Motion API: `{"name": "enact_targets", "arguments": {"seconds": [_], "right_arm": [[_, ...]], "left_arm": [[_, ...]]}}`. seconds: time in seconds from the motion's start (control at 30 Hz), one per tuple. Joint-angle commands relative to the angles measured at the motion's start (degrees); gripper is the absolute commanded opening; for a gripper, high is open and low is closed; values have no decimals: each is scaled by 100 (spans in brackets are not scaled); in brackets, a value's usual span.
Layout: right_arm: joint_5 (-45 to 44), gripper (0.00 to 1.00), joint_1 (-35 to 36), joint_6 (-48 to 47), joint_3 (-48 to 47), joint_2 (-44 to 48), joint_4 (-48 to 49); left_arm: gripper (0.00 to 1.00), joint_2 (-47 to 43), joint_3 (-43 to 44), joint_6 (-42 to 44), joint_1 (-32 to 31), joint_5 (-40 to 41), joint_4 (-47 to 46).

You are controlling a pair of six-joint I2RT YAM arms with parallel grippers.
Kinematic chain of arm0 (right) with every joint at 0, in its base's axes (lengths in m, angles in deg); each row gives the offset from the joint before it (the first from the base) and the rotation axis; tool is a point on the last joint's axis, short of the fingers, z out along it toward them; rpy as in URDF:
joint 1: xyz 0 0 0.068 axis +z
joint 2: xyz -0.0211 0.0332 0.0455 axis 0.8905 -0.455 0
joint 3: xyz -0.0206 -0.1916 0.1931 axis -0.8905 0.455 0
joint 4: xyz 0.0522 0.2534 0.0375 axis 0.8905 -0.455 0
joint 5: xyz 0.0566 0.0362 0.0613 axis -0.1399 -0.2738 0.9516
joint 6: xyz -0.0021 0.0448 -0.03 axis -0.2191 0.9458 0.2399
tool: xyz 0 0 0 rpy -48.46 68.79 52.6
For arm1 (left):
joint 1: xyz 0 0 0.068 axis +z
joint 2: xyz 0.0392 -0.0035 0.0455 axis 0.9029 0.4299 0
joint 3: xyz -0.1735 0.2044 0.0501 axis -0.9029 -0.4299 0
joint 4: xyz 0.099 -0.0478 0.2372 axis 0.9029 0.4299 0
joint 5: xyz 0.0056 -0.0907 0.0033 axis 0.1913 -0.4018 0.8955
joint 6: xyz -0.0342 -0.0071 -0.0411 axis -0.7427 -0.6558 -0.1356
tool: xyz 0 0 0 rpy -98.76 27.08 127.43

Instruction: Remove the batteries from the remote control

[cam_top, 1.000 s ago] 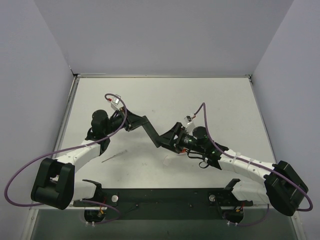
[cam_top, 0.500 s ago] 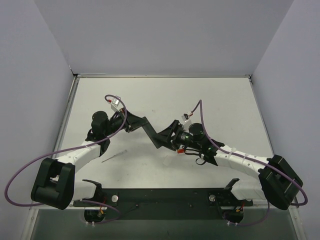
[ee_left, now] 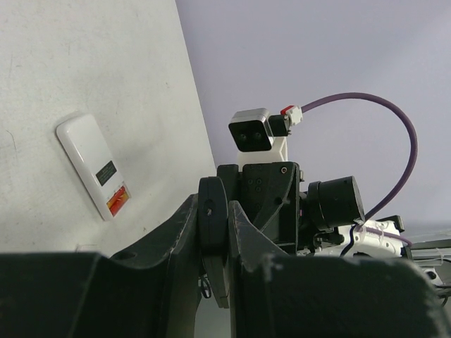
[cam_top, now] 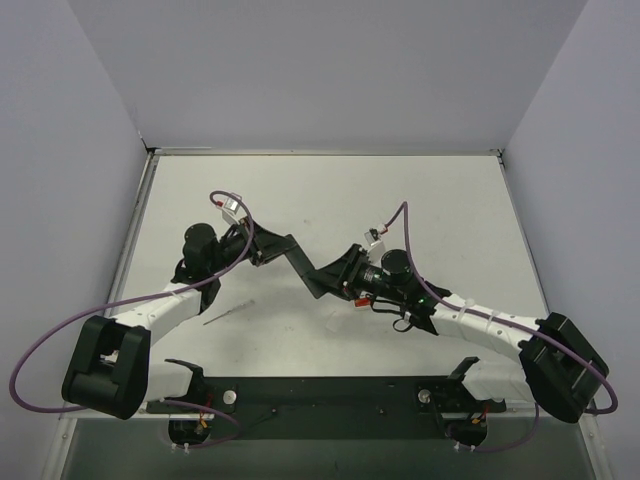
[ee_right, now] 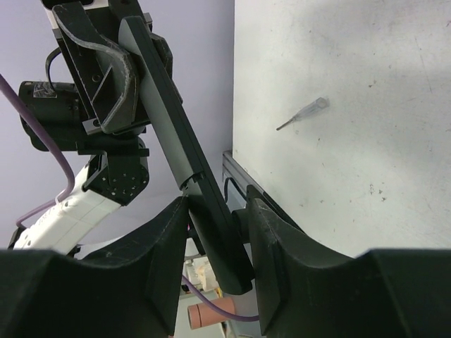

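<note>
The remote control (cam_top: 300, 262), a slim black bar, is held in the air between both arms. My left gripper (cam_top: 283, 245) is shut on its far end, and the left wrist view shows the bar end-on between the fingers (ee_left: 213, 232). My right gripper (cam_top: 325, 280) is shut on its near end. In the right wrist view the remote (ee_right: 183, 155) runs from my right gripper (ee_right: 217, 225) up to the left gripper (ee_right: 106, 70). The batteries are hidden; no small dark cylinder shows in any view.
A thin clear plastic pick (cam_top: 228, 313) lies on the white table left of centre, also in the right wrist view (ee_right: 303, 114). A white rounded block with a black and orange label (ee_left: 94, 165) lies on the table. The black base rail (cam_top: 330, 392) runs along the near edge.
My right wrist shifted slightly left and back, and its arm swung a little. My right gripper has just closed on the remote and the left stays shut on it; the remote has hardly moved.
</note>
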Motion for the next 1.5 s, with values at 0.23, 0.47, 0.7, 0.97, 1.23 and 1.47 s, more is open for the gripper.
{"name": "enact_targets", "arguments": {"seconds": [0.23, 0.47, 0.7, 0.97, 1.23, 1.47], "right_arm": [[114, 27, 0, -136, 241, 269, 130], [79, 33, -9, -145, 250, 278, 16], [9, 42, -70, -180, 285, 243, -133], [26, 26, -123, -137, 372, 155, 25], [-9, 21, -176, -136, 557, 251, 60], [-35, 17, -228, -321, 663, 524, -168]], "left_arm": [[0, -50, 48, 60, 17, 100, -378], [0, 90, 83, 244, 69, 144, -256], [0, 301, 144, 473, 122, 197, -97], [0, 600, 92, 447, 139, 109, -290], [0, 837, 57, 17, 227, -32, -694], [0, 899, 74, 42, 324, 30, -317]]}}
